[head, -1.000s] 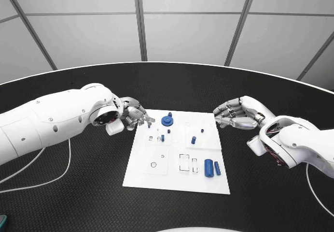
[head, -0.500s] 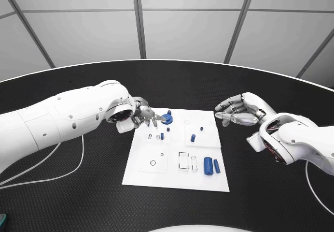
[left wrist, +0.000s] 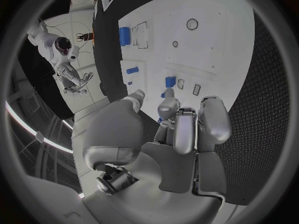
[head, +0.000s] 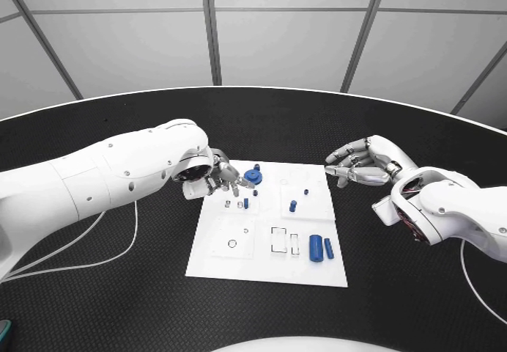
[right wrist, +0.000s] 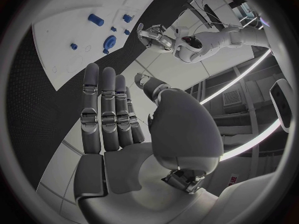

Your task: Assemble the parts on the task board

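The white task board (head: pixel 238 260) lies mid-table. On its far part a round blue part (head: pixel 253 177) stands, with small blue parts (head: pixel 293 206) behind it toward me and a blue cylinder (head: pixel 316 247) near the right edge. My left hand (head: pixel 222 177) hovers over the board's far left corner, its fingers stretched toward the round part and holding nothing. In the left wrist view the fingers (left wrist: pixel 186 127) lie over the board (left wrist: pixel 212 45), a bit of blue showing between them. My right hand (head: pixel 359 165) hangs open beyond the board's far right corner (right wrist: pixel 115 114).
A white cable (head: pixel 111 253) loops on the black table at the left. Empty slots and outlines (head: pixel 280 242) mark the board's near half. The right wrist view shows the board (right wrist: pixel 62 27) and the left hand (right wrist: pixel 152 36) across it.
My left hand has moved right, over the board's far left corner and up to the round blue part. The right hand has hardly moved.
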{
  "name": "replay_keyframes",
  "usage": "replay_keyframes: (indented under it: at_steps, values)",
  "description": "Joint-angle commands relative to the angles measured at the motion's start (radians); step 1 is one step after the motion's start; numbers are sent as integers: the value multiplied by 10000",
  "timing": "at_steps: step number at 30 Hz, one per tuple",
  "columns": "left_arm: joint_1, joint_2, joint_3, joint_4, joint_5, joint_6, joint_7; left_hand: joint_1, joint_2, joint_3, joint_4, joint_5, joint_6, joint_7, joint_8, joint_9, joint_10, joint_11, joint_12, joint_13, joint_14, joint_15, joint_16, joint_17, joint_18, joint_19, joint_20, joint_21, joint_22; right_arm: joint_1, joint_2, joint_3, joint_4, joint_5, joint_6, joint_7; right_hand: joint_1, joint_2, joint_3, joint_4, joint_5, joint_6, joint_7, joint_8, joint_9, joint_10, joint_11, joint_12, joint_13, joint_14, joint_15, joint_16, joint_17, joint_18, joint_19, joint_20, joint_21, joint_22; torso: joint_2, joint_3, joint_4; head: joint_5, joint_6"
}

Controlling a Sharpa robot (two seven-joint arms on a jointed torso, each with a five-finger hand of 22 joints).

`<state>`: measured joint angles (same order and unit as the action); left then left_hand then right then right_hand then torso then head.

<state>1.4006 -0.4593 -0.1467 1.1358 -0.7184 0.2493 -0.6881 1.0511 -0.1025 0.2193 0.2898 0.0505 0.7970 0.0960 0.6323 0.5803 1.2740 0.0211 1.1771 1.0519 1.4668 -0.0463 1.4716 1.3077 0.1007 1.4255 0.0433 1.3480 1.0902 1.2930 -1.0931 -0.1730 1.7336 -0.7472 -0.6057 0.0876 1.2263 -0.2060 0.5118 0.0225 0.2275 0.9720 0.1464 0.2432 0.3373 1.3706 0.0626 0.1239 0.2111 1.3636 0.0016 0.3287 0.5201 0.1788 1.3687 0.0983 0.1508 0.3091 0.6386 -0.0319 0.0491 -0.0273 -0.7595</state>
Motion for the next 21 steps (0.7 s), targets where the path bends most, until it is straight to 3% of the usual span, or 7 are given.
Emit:
replay_keyframes:
  at_steps: [1,10,14,21]
  values:
    - [-3,133,-12,-156,-5,79,10,61,82,-58,-13,-14,-33,-27,59,12,-31,-60,-30,-19,464,-78,48,250,-146,27,-64,60,12,0,20,0,2,0,-27,-27,-96,-20,-32,47,36,13,11,1,-11,-70,16,70,27,-77,-7,39,45,20,30,8,55,-16,-8,2,7,-2,-36]
    - [-15,471,-23,-548,-8,188,111,349,199,-89,-31,-12,-106,-16,115,48,-166,-51,-165,-209,461,-71,42,237,-152,24,-62,87,58,0,81,0,-12,0,-65,-93,-102,-33,-39,79,84,-14,21,-17,-24,-146,28,88,117,-162,4,66,186,16,3,17,45,-34,-23,3,28,-17,-95]
    - [-30,612,-24,-747,-8,283,123,860,317,102,-103,-10,-232,25,133,59,-341,-18,-331,-429,455,-42,35,220,-143,-23,-39,70,20,0,118,0,-23,0,-65,-137,-105,-36,-40,99,106,-37,33,-30,-32,-195,40,93,165,-215,15,74,261,14,-18,26,36,-46,-40,10,41,-5,-135]
    - [-92,731,-25,-1047,-9,497,85,1076,293,235,-119,-9,-264,41,146,57,-371,-3,-351,-472,456,-28,36,223,-143,-36,-22,77,31,0,155,0,-47,0,-58,-185,-108,-38,-41,119,122,-63,46,-44,-40,-237,52,99,209,-264,26,78,328,11,-40,37,26,-58,-47,4,38,6,-151]
